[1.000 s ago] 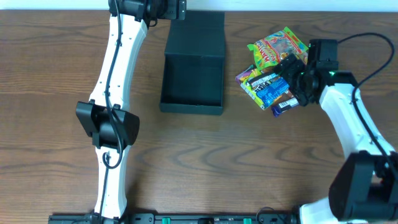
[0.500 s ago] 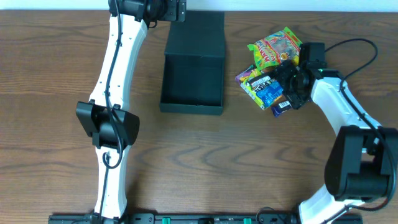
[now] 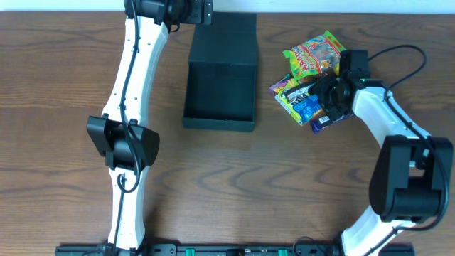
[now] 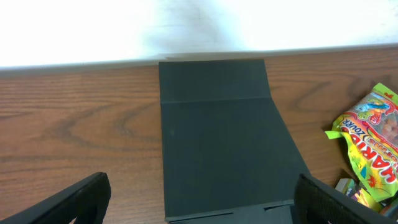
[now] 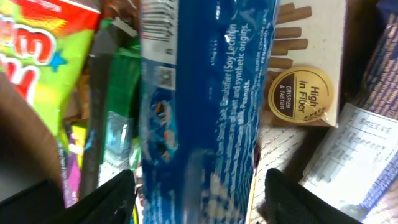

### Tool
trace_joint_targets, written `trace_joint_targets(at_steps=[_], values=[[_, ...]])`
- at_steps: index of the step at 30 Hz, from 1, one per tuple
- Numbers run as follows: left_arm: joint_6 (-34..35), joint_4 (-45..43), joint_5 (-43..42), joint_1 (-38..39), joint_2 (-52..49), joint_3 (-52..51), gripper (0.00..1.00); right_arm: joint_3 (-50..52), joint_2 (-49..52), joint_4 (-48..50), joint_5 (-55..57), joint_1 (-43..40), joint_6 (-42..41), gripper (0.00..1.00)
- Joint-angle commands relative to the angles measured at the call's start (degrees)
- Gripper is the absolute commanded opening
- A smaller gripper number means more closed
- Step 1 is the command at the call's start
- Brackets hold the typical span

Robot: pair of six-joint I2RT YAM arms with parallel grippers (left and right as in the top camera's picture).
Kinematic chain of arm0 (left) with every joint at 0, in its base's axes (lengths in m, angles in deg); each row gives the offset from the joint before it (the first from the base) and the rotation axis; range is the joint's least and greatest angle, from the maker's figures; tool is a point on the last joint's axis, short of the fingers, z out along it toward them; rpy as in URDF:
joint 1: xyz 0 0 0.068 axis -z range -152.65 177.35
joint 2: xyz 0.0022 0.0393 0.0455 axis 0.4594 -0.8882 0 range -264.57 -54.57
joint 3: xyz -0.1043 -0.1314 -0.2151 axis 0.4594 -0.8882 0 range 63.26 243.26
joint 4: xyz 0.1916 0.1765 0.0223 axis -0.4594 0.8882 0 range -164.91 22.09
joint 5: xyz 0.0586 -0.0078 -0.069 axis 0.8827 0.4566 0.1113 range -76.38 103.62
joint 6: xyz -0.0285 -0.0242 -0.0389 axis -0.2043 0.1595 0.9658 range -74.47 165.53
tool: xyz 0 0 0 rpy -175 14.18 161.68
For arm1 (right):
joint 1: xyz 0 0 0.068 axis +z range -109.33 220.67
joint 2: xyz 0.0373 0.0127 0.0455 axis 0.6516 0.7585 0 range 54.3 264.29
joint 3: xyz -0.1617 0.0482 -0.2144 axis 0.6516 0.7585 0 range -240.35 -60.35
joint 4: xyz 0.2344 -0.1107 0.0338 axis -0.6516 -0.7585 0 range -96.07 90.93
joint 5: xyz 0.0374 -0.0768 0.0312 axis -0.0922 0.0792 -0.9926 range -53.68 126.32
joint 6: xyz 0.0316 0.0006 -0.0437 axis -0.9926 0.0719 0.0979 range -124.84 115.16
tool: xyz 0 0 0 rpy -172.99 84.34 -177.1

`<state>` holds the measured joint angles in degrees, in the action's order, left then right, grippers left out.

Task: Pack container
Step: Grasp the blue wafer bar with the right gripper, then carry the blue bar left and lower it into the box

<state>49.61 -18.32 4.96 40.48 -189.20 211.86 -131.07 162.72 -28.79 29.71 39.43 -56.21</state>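
Note:
The dark square container (image 3: 220, 92) stands open on the table, its flat lid flap (image 3: 223, 39) laid back toward the far edge; the flap also shows in the middle of the left wrist view (image 4: 217, 143). My left gripper (image 4: 199, 202) is open and empty above the flap at the far table edge. A heap of snack packets (image 3: 309, 78) lies right of the container. My right gripper (image 3: 323, 96) is down on the heap, fingers open either side of a blue packet (image 5: 199, 112) without closing on it.
A red-and-green gummy bag (image 3: 316, 53) tops the heap and shows at the right of the left wrist view (image 4: 373, 140). A purple packet (image 3: 323, 121) sticks out at the heap's near side. A white wall runs along the far table edge (image 4: 186, 31).
My right gripper has moved left and down onto the snack heap, closing in over the blue packet. The left arm and the container have not moved.

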Motion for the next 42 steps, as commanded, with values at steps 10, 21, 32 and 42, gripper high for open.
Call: trace_joint_targets(at_steps=[10, 21, 32, 42], values=[[0.17, 0.2, -0.17, -0.46, -0.17, 0.39, 0.95, -0.87, 1.38, 0.74, 0.83, -0.26, 1.77, 0.37], [0.13, 0.2, -0.11, -0.48, -0.17, 0.39, 0.95, -11.69, 0.7, -11.28, -0.92, -0.22, 10.38, 0.12], [-0.42, 1.14, 2.49, -1.2, -0.17, 0.39, 0.95, -29.49, 0.52, -25.14, -4.74, 3.91, 21.7, 0.02], [-0.2, 4.79, 2.43, -6.64, -0.17, 0.39, 0.95, -29.77, 0.57, -21.53, -6.82, 17.92, 29.38, 0.02]])
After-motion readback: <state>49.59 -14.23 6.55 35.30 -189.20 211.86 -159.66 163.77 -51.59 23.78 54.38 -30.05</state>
